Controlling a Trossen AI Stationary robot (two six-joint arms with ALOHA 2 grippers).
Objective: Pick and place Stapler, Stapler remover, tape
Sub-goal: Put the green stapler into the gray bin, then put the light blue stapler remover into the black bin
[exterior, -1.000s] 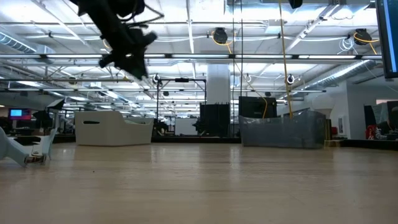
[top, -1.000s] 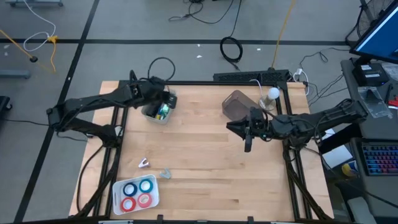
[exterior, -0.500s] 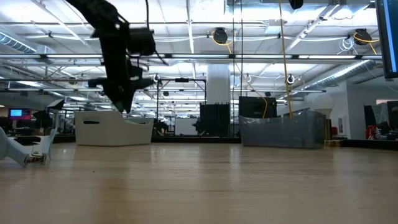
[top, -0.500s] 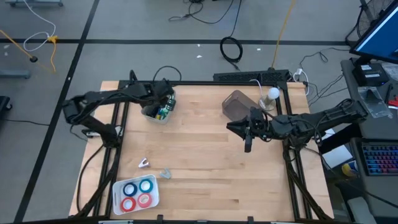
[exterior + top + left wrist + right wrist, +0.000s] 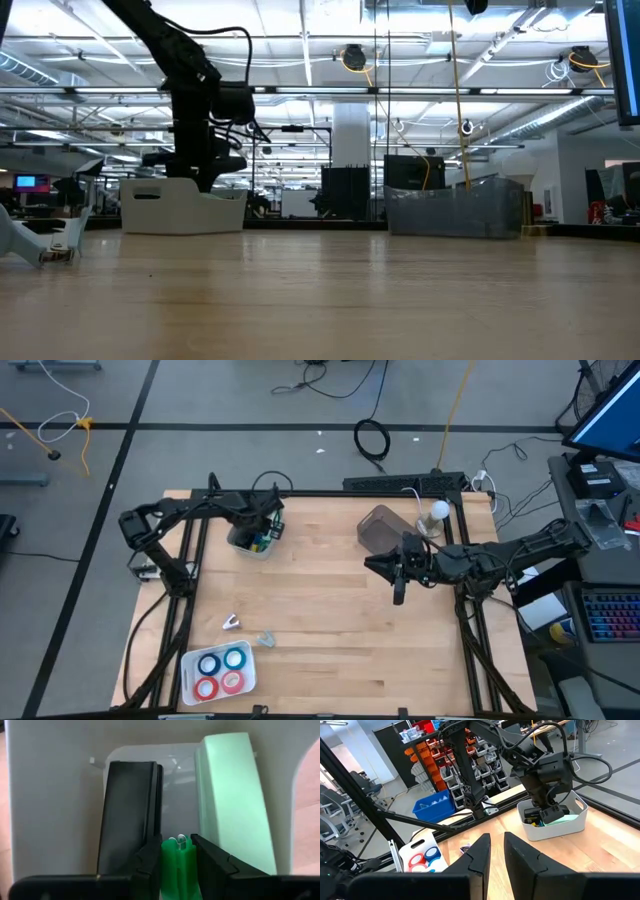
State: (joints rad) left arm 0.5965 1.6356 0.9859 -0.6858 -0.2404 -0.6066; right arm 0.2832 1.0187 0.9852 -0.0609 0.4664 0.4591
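Observation:
A white bin (image 5: 252, 536) stands at the table's far left; it also shows in the low view (image 5: 185, 208). In it lie a black stapler (image 5: 127, 815) and a pale green stapler (image 5: 232, 800). My left gripper (image 5: 177, 842) reaches down into the bin, shut on a bright green thing (image 5: 177, 865) between the two staplers. It also shows in the high view (image 5: 262, 530). The red and blue tape rolls (image 5: 220, 671) lie in a white tray at the front left. A small pale stapler remover (image 5: 231, 622) lies on the table. My right gripper (image 5: 398, 594) hangs over the table's right middle, slightly open and empty. My left gripper pinches the bright green thing's upper end (image 5: 178, 851) between its two fingers. The fingers come from above, pointing down into the bin. The thing's lower part is hidden by the fingers, and I cannot tell whether it rests on the bin's floor.
A dark see-through container (image 5: 380, 528) and a white round thing (image 5: 437, 512) stand at the far right. A small grey piece (image 5: 266, 639) lies beside the stapler remover. The wooden table top (image 5: 330, 630) is bare in the middle and front right.
My left gripper has gone down into the white bin with the green thing and has tipped until its fingers point nearly straight down. The left arm has folded back toward the table's left edge.

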